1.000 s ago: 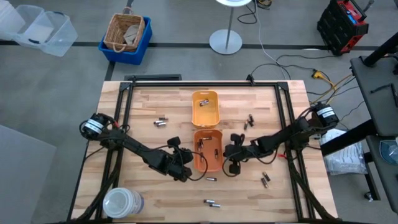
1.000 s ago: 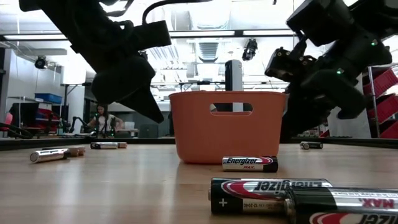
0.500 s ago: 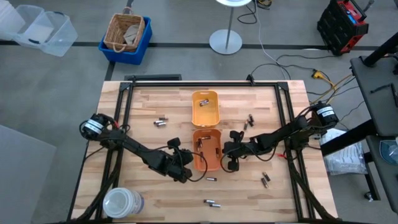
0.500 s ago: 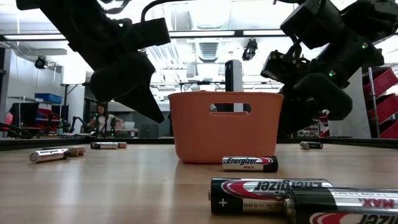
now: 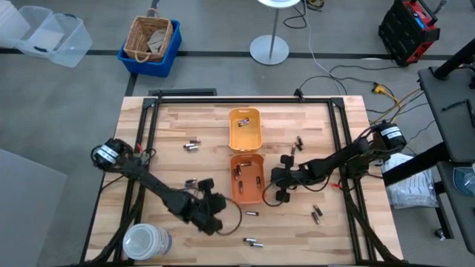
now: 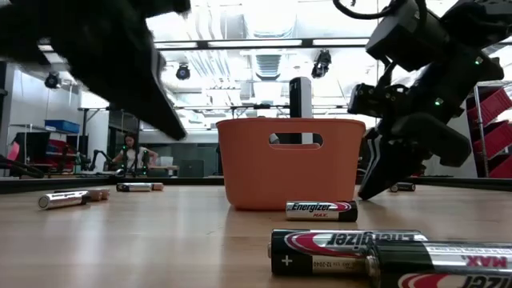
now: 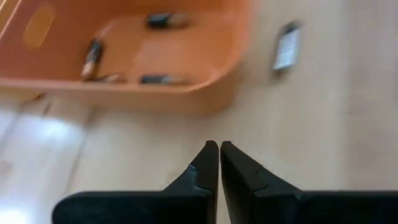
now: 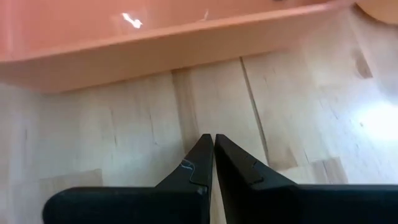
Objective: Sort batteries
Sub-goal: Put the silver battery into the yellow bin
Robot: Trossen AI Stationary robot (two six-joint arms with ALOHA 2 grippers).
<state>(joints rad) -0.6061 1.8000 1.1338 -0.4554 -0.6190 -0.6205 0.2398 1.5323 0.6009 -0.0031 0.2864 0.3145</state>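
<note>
High view, L to R. Left gripper (image 5: 214,220): lower centre-left of frame, over bare table (image 5: 171,141) just left-below the orange tray (image 5: 247,179); fingers (image 7: 208,163) pressed together, nothing held. A loose battery (image 5: 251,213) lies just right of it; battery pair (image 5: 253,242) near bottom centre. Orange tray at frame centre holds several batteries (image 7: 158,79). Yellow-orange tray (image 5: 245,128) above it, one battery inside. Right gripper (image 5: 282,190): just right of orange tray, apart from it; fingers (image 8: 200,163) closed, empty. More batteries (image 5: 317,214) at lower right, others (image 5: 296,143) right of the yellow-orange tray.
</note>
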